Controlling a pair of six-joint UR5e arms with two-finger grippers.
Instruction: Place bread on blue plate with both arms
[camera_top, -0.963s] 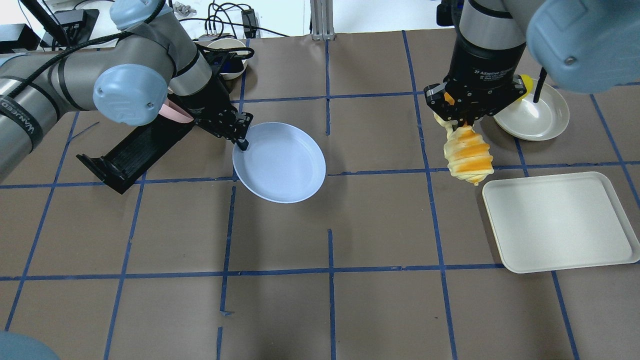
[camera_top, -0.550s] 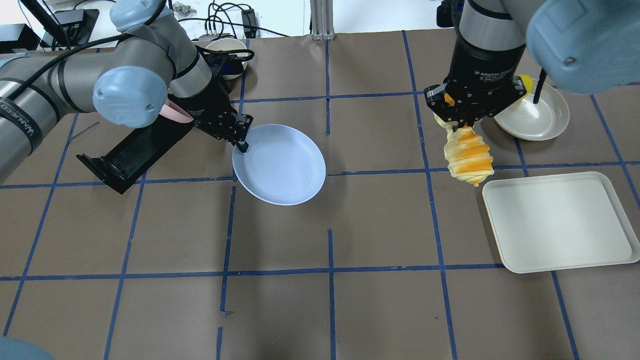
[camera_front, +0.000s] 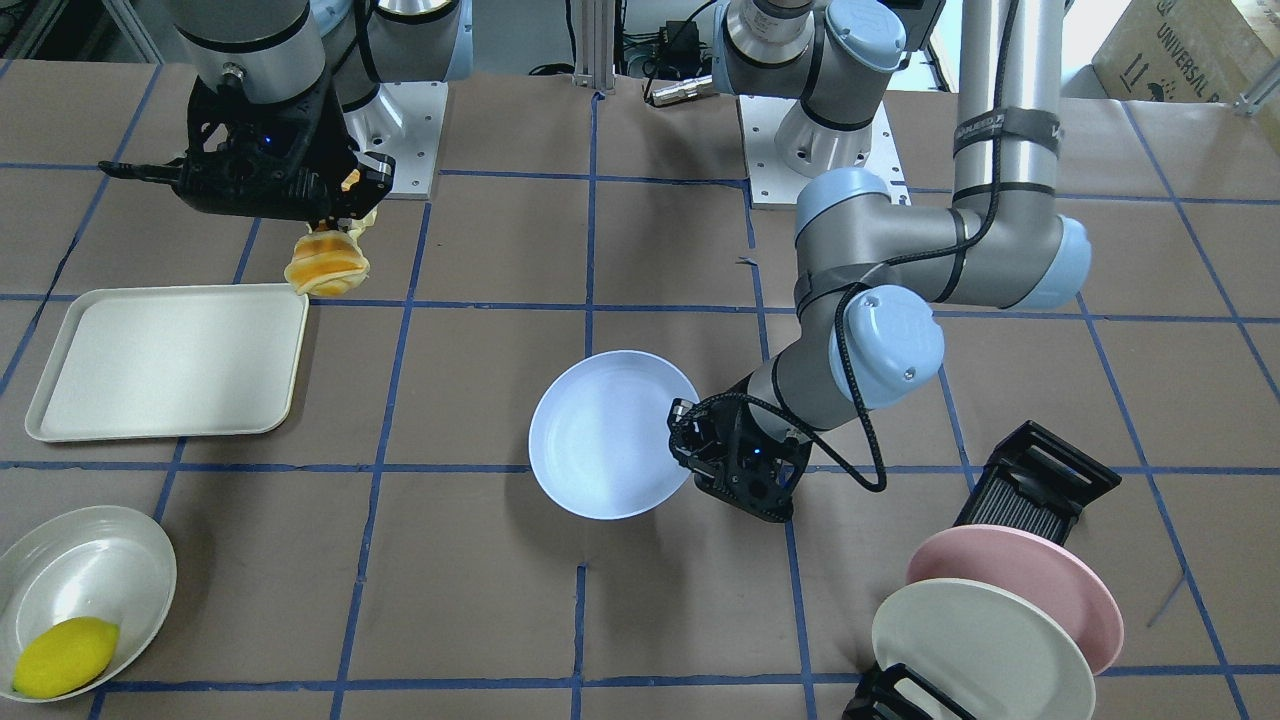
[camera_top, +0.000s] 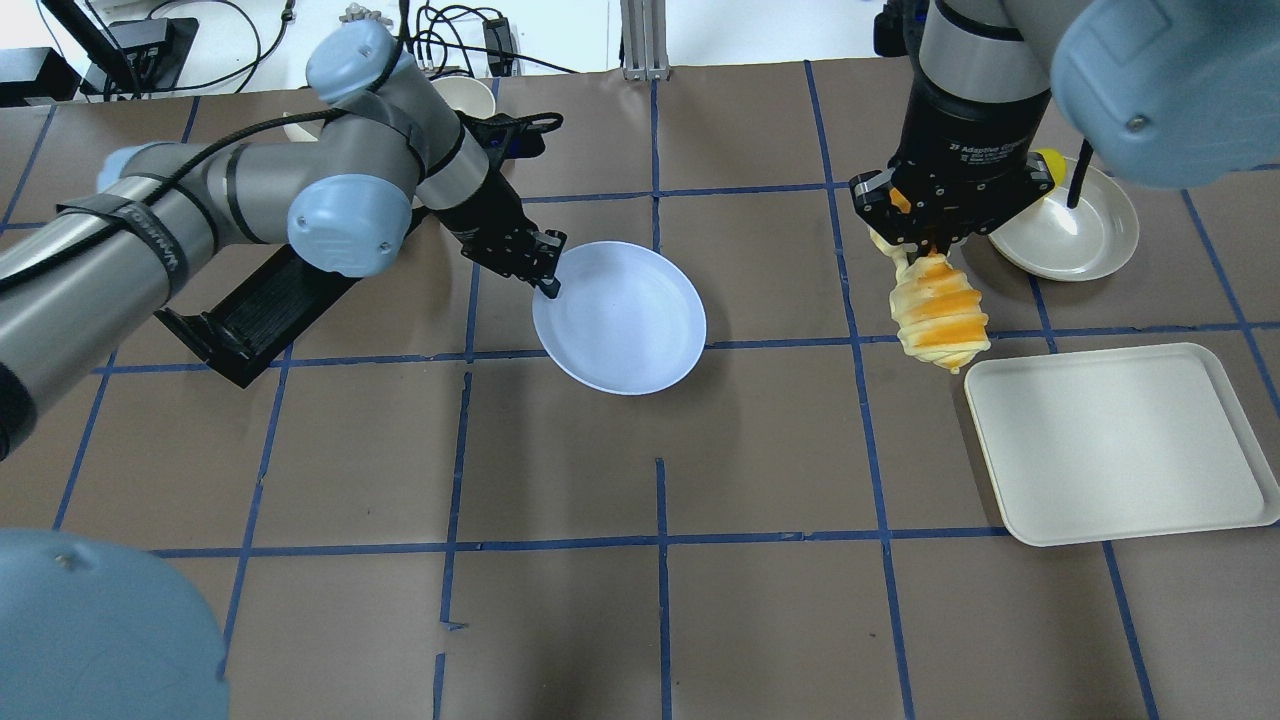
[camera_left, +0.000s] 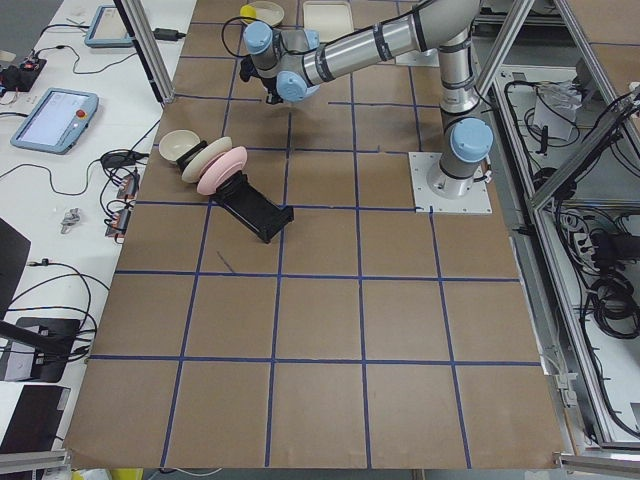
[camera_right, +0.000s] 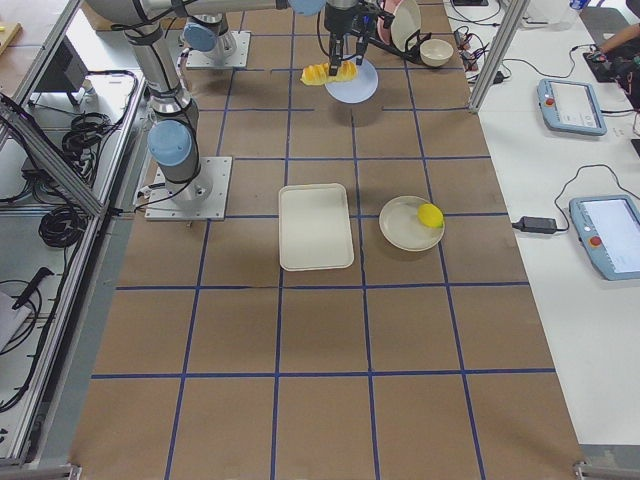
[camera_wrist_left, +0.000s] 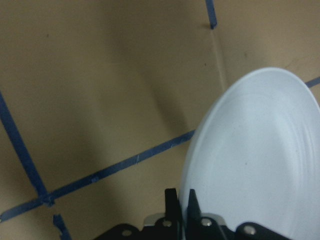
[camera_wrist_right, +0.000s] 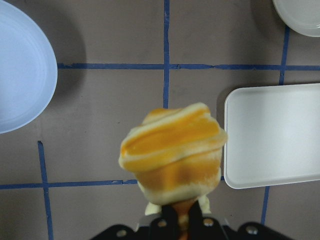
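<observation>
The pale blue plate (camera_top: 620, 317) is held in the air over the table's middle, also in the front view (camera_front: 610, 433) and left wrist view (camera_wrist_left: 255, 160). My left gripper (camera_top: 545, 283) is shut on the plate's rim at its left edge, seen too in the front view (camera_front: 685, 440). My right gripper (camera_top: 915, 240) is shut on the striped bread (camera_top: 938, 312), which hangs in the air right of the plate, beside the tray's corner. The bread shows in the middle of the right wrist view (camera_wrist_right: 172, 152) and shows in the front view (camera_front: 325, 265).
A cream tray (camera_top: 1115, 445) lies at the right. A cream bowl (camera_top: 1070, 235) with a lemon (camera_front: 62, 655) stands behind it. A black rack (camera_top: 260, 310) holds a pink plate (camera_front: 1020, 580) and a cream-white plate (camera_front: 980, 650) at the left.
My left arm has moved the blue plate to the right, toward the bread, with its rim still gripped. The right gripper and bread have hardly moved.
</observation>
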